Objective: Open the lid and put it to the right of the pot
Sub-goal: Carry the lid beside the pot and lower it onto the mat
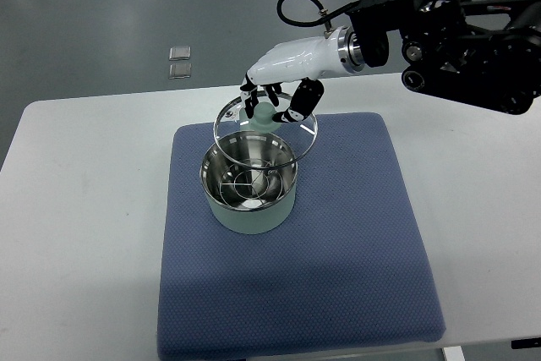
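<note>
Above the open pot [249,192], the right hand [275,95] has its fingers curled around the glass lid's [265,133] knob.

no readable text, no labels, no brands, no numbers, no signs on anything in view

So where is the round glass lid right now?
Top view: the round glass lid is lifted, tilted, above the far rim of the pale green steel pot, gripped by the right hand.

Right hand [283,95] grips lid [264,131] knob — apparently clear above pot [249,192].
</note>
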Motion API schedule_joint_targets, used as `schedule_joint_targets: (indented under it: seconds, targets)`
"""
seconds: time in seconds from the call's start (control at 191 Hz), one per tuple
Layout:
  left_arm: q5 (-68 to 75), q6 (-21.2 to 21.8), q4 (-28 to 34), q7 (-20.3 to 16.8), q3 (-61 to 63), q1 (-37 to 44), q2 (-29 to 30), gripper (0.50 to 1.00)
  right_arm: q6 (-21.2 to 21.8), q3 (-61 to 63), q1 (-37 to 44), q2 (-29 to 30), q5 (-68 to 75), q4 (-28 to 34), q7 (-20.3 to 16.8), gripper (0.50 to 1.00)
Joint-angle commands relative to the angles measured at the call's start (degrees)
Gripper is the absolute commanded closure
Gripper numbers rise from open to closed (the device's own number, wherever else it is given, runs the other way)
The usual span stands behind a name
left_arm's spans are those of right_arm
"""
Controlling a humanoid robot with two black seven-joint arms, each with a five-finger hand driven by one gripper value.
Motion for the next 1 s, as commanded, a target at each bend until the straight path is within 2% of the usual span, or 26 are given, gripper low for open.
schedule_joint_targets:
  seconds: [0.0,0.1,0.168,0.173,0.236,0.414,0.42,0.65,0.656,0.745,0.997]
  targets:
    - [0.0,0.0,0.0,0.0,0.0,0.0,0.0,0.5,0.1,0.0,0.0,-4.8,-0.1,1.8,0.1,1.0]
    - [0.0,0.0,-0.1,0.0,0.1,0.0,0.0,0.5,0.0,-0.1,-0.8,-9.7,-0.1,2.8,0.2,1.0]
    - [0.0,0.0,-0.1,0.0,0.1,0.0,0.0,0.5,0.0,-0.2,-0.8,-10.1,-0.1,2.8,0.2,1.0]
    - [0.0,0.0,-0.1,0.0,0.1,0.0,0.0,0.5,-0.1,-0.2,-1.5,-12.5,-0.1,2.9,0.3,1.0]
    - [0.0,0.0,-0.1,0.0,0.1,0.0,0.0,0.5,-0.1,-0.2,-2.9,-15.2,-0.2,2.8,0.5,1.0]
    - [0.0,0.0,-0.1,0.1,0.1,0.0,0.0,0.5,-0.8,-0.3,-6.7,-18.4,-0.7,2.6,0.7,1.0]
    - [0.0,0.0,-0.2,0.0,0.1,0.0,0.0,0.5,-1.7,-0.3,-8.8,-18.7,-1.0,2.3,0.7,1.0]
    - [0.0,0.0,-1.3,0.1,0.1,0.0,0.0,0.5,-5.5,-0.4,-16.1,-17.9,-1.1,1.5,0.6,1.0]
    - [0.0,0.0,-1.3,0.1,0.1,0.0,0.0,0.5,-6.7,-0.4,-17.6,-17.2,-1.3,1.4,0.5,1.0]
    - [0.0,0.0,-1.3,0.1,0.1,0.0,0.0,0.5,-8.4,-0.4,-19.4,-14.9,-1.5,0.5,0.4,1.0]
    - [0.0,0.0,-1.3,0.1,0.1,0.0,0.0,0.5,-11.0,-0.4,-21.9,-9.6,-1.6,-2.1,0.1,0.998]
